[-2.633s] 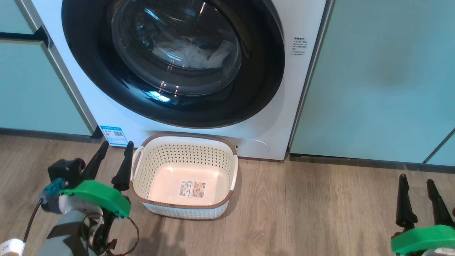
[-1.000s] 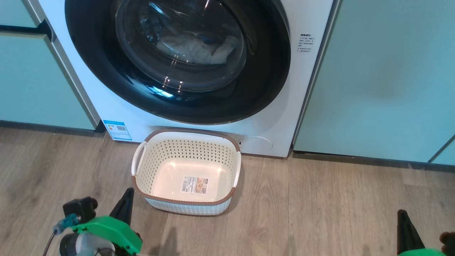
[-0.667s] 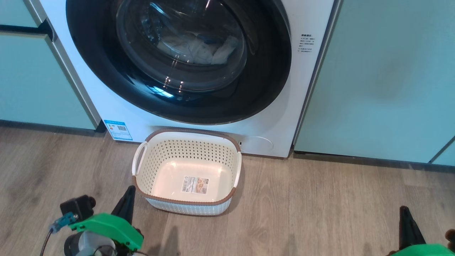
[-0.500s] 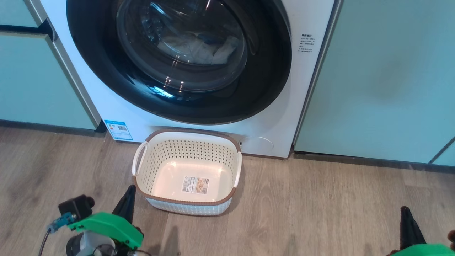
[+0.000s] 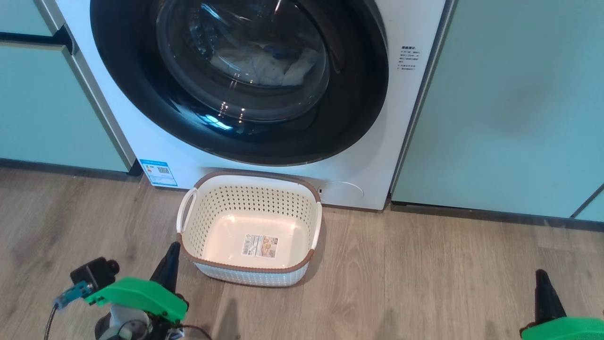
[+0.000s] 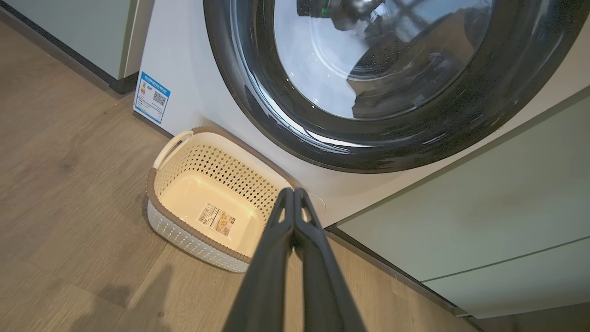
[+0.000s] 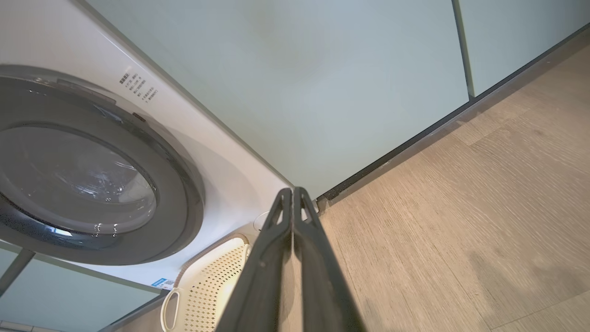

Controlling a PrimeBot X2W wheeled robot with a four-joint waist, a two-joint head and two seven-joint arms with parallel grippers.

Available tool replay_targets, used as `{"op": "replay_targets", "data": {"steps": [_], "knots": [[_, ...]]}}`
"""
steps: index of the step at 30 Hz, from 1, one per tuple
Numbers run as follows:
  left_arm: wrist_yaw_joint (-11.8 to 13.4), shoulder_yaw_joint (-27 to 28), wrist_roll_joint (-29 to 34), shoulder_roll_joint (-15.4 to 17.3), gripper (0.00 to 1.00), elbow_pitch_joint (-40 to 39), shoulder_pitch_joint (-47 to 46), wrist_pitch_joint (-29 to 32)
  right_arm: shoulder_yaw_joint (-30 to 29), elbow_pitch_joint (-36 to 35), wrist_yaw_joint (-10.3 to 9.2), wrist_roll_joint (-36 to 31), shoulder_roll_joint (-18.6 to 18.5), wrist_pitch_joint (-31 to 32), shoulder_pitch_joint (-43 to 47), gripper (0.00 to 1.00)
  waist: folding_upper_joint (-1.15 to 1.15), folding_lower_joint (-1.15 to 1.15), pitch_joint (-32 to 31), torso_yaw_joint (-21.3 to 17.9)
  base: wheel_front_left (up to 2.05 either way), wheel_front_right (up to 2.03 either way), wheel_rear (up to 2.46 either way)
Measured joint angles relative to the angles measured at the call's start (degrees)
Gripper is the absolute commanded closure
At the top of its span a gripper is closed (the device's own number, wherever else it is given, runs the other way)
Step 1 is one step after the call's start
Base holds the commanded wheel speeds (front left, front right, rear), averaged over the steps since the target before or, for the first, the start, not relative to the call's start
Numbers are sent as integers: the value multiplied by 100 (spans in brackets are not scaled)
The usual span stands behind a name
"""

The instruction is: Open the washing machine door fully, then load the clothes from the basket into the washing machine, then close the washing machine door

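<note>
While they hang low over the floor, I see the left gripper and right gripper each pressed fully closed. The clothes lie behind the shut washing machine door; the basket stands just below it.

Door: glossy black ring, clear glass centre. Washer body: smooth white. Clothes behind glass: soft crumpled cloth. Basket, 6 o'clock: perforated cream plastic, paper label inside. Floor: matt wood grain. Cabinet, 3 o'clock: smooth matt.
</note>
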Motion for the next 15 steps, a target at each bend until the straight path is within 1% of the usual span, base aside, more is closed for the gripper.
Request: {"op": "replay_targets", "data": {"steps": [15], "knots": [[0, 115, -754, -105, 100, -144, 2, 243, -74, -59, 0, 868, 0, 203, -35, 100, 0, 0, -7, 20, 0, 0, 0]]}}
